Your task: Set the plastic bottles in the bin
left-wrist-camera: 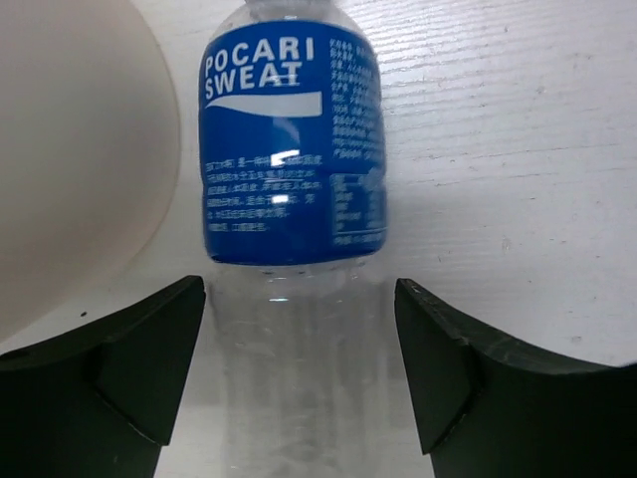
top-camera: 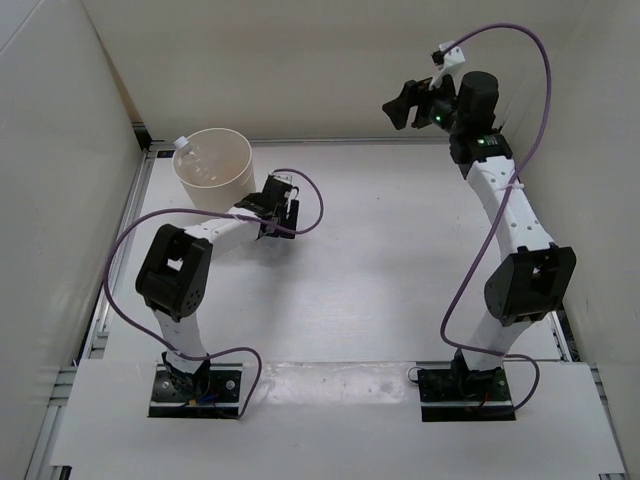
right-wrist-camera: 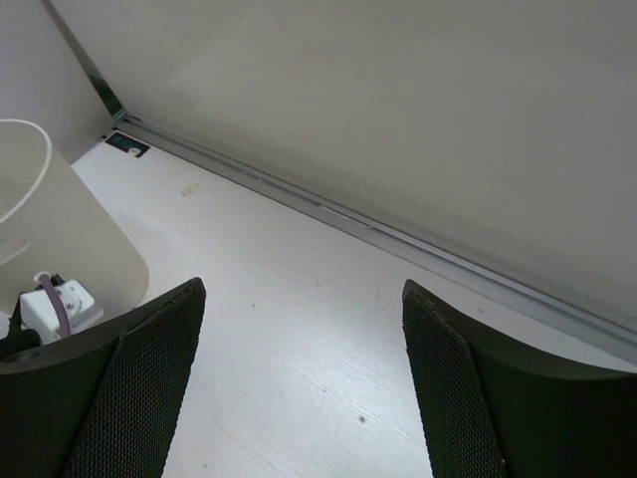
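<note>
Upper left of the top view, your left claw (top-camera: 277,213) sits low on the bench (top-camera: 400,260), just beside the bin (top-camera: 225,185). Through its wrist camera you see the fingers (left-wrist-camera: 149,349) spread wide. The blue-labelled bottle (left-wrist-camera: 291,149) lies between them, its clear part in the gap and its label reaching toward the top of the frame. You cannot tell whether either finger touches it. The bin's cream wall fills the left of that frame, close beside the bottle. At upper right of the top view your right claw (top-camera: 408,105) hangs high, well apart from the bin. Its wrist view shows spread fingers with only bench between them.
</note>
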`<state>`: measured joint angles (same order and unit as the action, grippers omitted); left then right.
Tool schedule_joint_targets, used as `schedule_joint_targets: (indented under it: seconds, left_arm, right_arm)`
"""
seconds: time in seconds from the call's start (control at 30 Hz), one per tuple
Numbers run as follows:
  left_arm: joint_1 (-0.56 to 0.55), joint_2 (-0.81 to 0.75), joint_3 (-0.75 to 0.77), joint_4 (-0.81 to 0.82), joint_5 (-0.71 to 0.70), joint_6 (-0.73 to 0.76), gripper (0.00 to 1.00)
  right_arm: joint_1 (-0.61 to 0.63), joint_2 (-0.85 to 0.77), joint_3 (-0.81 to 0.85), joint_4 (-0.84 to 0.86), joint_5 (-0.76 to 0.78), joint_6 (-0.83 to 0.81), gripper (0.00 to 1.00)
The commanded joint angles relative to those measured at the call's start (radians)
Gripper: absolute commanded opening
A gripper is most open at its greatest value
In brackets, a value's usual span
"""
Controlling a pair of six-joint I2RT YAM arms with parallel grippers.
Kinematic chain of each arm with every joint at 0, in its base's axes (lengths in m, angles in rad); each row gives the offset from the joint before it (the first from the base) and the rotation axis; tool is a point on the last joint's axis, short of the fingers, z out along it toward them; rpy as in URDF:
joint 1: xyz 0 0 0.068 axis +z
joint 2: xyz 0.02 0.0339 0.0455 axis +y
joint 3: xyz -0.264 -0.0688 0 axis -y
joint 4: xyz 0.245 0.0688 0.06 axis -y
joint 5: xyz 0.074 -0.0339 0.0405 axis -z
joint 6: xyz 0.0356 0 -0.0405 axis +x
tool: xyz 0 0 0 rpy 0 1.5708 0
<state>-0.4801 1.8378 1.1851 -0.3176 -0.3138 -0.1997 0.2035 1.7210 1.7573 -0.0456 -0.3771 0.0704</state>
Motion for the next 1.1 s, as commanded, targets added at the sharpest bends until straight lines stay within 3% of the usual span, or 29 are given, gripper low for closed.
schedule_joint_targets:
  seconds: [0.0, 0.17, 0.4, 0.73, 0.87, 1.07]
  left_arm:
    - [-0.002, 0.015, 0.073, -0.086, 0.016, -0.063, 0.86]
    - [-0.014, 0.035, 0.096, -0.14, 0.099, -0.046, 0.6]
    - [-0.123, -0.028, 0.172, -0.196, 0.148, 0.072, 0.51]
    - [-0.221, -0.149, 0.326, -0.152, 0.061, 0.263, 0.49]
    - [-0.192, -0.204, 0.366, -0.037, 0.004, 0.348, 0.57]
    - [-0.112, -0.219, 0.517, 0.056, -0.027, 0.448, 0.6]
  right_arm:
    - [-0.038, -0.037, 0.01, -0.028, -0.065, 0.026, 0.82]
    - [-0.042, -0.014, 0.021, -0.017, -0.094, 0.042, 0.82]
    - [-0.036, -0.026, -0.03, -0.002, -0.079, 0.068, 0.8]
    - [-0.068, -0.02, -0.032, 0.013, 0.009, 0.051, 0.8]
    - [-0.091, -0.005, -0.004, 0.013, 0.076, 0.045, 0.8]
    - [-0.096, -0.001, -0.001, -0.014, 0.099, 0.045, 0.8]
